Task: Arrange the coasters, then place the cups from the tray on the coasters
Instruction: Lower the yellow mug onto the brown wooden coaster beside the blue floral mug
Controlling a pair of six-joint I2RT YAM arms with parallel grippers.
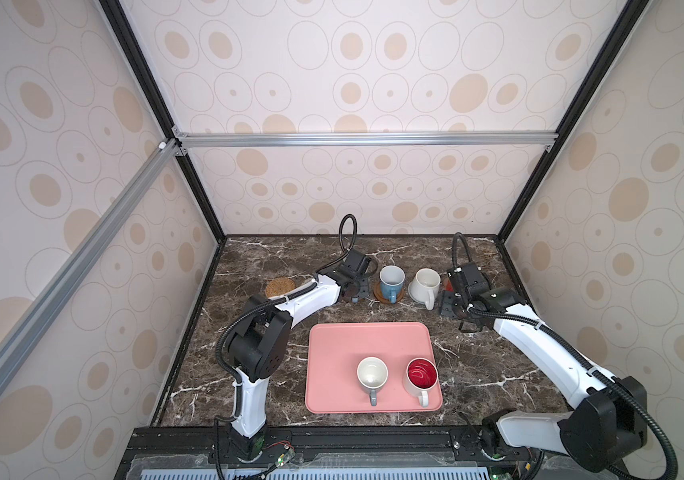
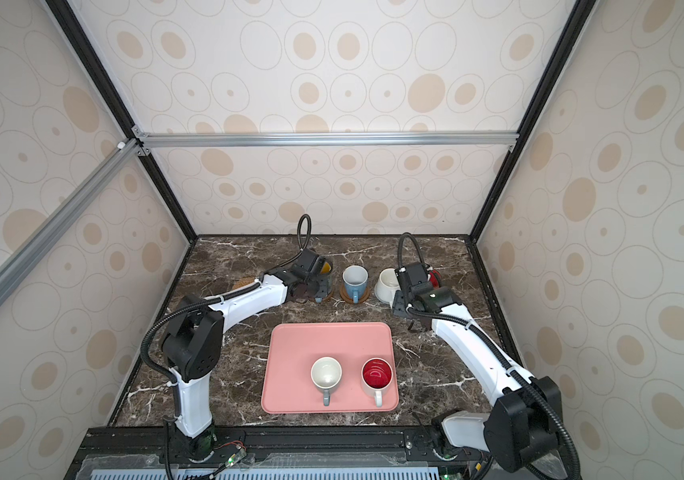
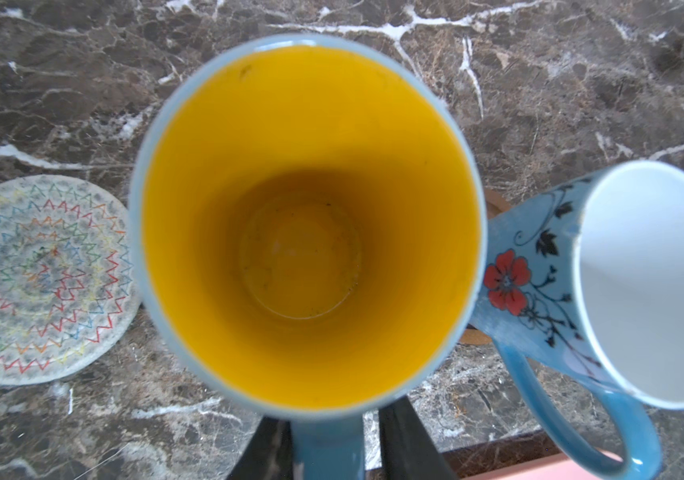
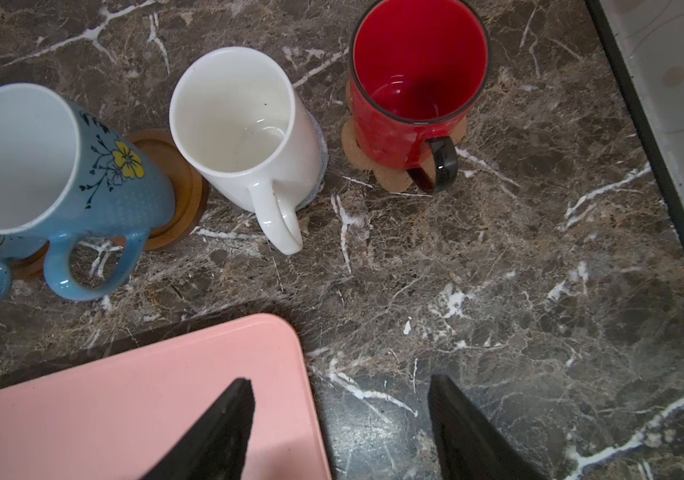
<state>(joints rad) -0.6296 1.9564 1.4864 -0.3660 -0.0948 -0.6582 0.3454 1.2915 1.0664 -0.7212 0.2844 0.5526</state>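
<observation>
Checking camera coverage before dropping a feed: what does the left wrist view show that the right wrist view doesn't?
Only left wrist: the yellow-inside mug seen from above and the bare cream woven coaster. Only right wrist: the white mug on the grey-blue coaster, the red mug on the paw-shaped coaster, the open right gripper. Both: the light blue mug, a corner of the tray, the marble table.

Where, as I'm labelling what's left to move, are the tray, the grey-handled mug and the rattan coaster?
tray (image 1: 353,345): in a top view, bare floor near its far edge.
grey-handled mug (image 1: 372,374): in a top view, white inside bottom.
rattan coaster (image 1: 279,286): in a top view, middle of its visible weave.
</observation>
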